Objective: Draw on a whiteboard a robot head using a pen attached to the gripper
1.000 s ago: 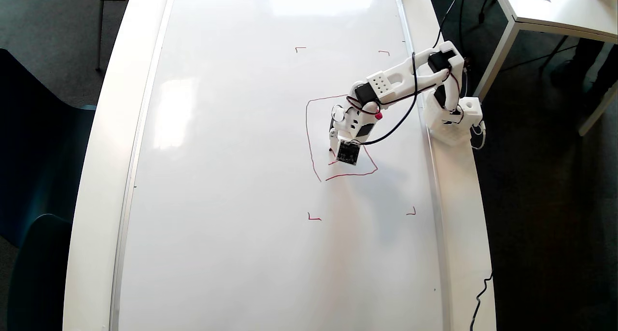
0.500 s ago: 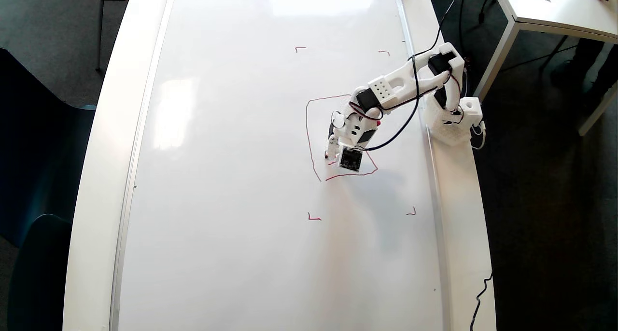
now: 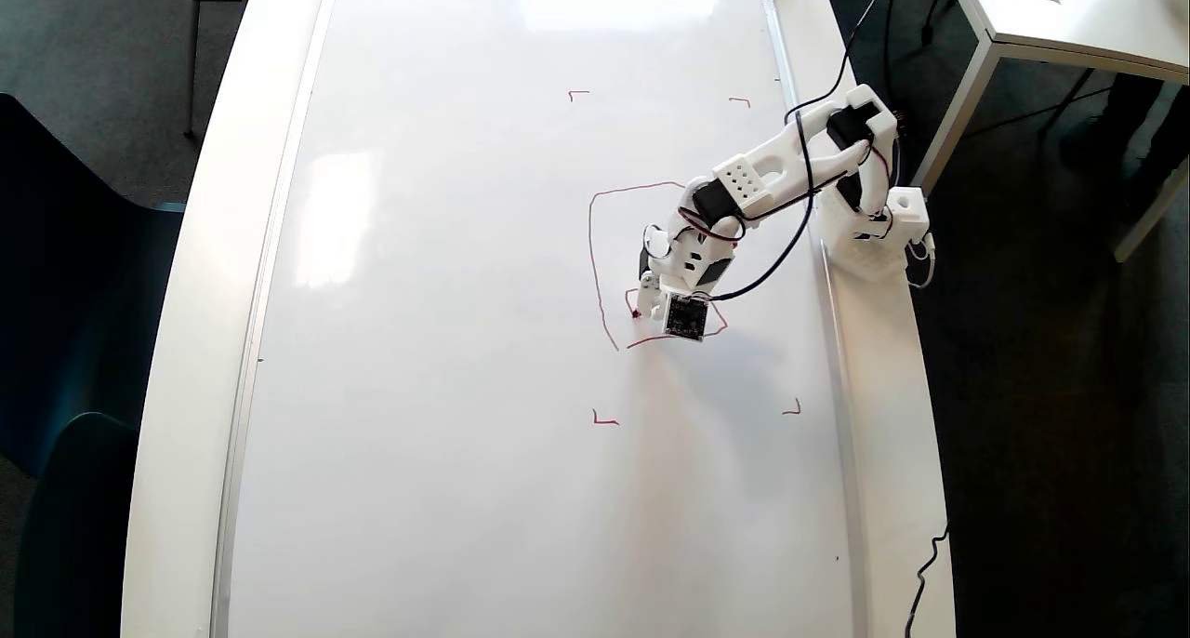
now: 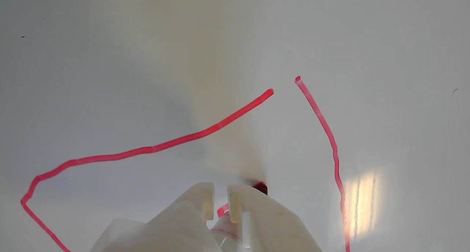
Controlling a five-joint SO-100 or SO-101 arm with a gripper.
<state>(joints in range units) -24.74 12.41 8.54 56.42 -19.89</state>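
The whiteboard (image 3: 446,340) lies flat and fills most of the overhead view. On it the robot head (image 3: 591,247) is a wobbly red box outline, open at its lower left corner, with a short red stroke inside near the bottom. My gripper (image 3: 648,301) points down over that stroke. It is shut on the pen (image 3: 637,313), whose red tip touches the board. In the wrist view the gripper (image 4: 220,189) enters from below, its jaws nearly together. The pen tip (image 4: 260,188) pokes out past the right finger. Two ends of the red outline (image 4: 183,137) leave a gap ahead.
The arm's base (image 3: 869,238) stands on the white table rim (image 3: 892,387) right of the board, with a black cable (image 3: 781,238) looping from it. Small red corner marks (image 3: 604,420) frame the drawing area. Dark chairs (image 3: 65,340) stand left; another white table (image 3: 1051,24) is top right.
The gripper has moved toward the bottom of the overhead view, dragging the pen tip down. A short red stroke has appeared inside the box near its lower left.
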